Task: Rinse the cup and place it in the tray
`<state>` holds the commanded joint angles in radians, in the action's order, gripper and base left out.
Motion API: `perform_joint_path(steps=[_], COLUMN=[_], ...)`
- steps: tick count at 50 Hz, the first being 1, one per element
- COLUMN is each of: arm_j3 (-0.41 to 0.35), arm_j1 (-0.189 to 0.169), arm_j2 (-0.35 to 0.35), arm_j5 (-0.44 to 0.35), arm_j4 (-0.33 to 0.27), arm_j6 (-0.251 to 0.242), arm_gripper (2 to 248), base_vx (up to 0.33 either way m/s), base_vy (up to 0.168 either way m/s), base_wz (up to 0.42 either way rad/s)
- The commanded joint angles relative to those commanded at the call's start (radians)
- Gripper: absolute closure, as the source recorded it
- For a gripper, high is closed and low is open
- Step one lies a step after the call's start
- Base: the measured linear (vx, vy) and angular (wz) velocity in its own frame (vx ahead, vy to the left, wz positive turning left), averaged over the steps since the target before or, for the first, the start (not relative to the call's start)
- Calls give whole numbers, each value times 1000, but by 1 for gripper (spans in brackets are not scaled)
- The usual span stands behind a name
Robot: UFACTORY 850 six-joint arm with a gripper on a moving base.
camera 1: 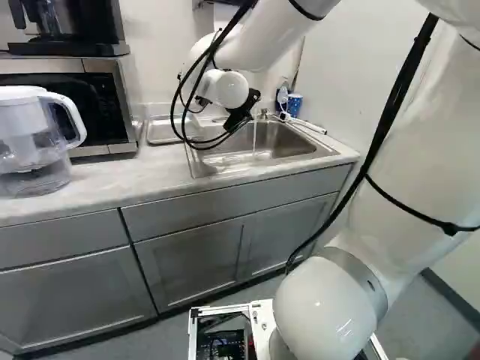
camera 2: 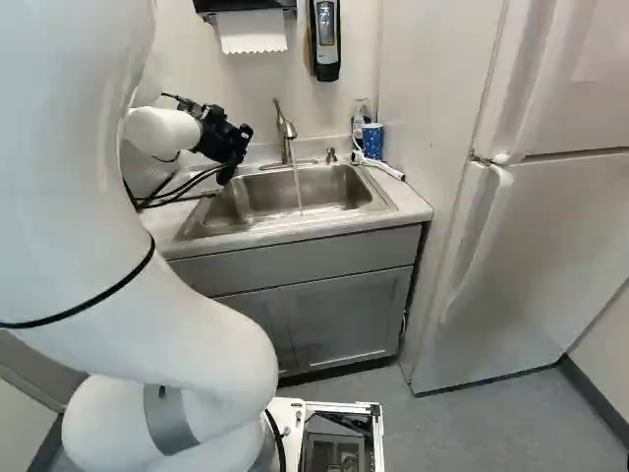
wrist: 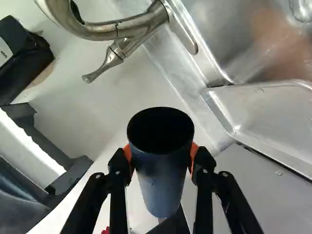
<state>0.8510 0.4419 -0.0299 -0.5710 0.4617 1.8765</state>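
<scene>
1. Slipping is the first risk: the gripper [wrist: 161,157] pinches the dark blue cup [wrist: 159,183] between its two orange pads, one on each side, and a wet, tapering wall could slide or twist out.

2. The held cup is near the far left side of the sink [camera 2: 265,204], left of the faucet [camera 2: 287,143]. Swinging it right at this height could knock the spout and pivot the cup in the pads.

3. Water [camera 2: 298,189] is running to the right of the gripper. The cup's mouth faces back towards the wrist, so a poor tilt under the stream could miss the inside or splash the gripper. I cannot tell whether the cup has been rinsed.

4. Any water left inside could spill on the way to the tray [camera 1: 162,141], left of the sink. Its raised rim might catch the cup's base and tip it if the arm comes in too low.

5. The loose black cables [camera 1: 180,112] loop close by and could drag across the tray or snag as the wrist turns.
</scene>
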Motion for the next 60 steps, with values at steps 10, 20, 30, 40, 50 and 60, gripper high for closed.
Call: perform_joint_path(steps=[10,20,30,40,50,60], arm_j3=[0,0,0,0,0,0], arm_j1=[0,0,0,0,0,0], arm_j2=[0,0,0,0,0,0], arm_j5=[0,0,0,0,0,0], arm_j4=[0,0,0,0,0,0], arm_j6=[-26,-118,-222,-327,-432,-537], arm_gripper=[125,125,125,125,125,125], base_vx=[0,0,0,0,0,0], base_vy=[0,0,0,0,0,0], base_wz=[0,0,0,0,0,0])
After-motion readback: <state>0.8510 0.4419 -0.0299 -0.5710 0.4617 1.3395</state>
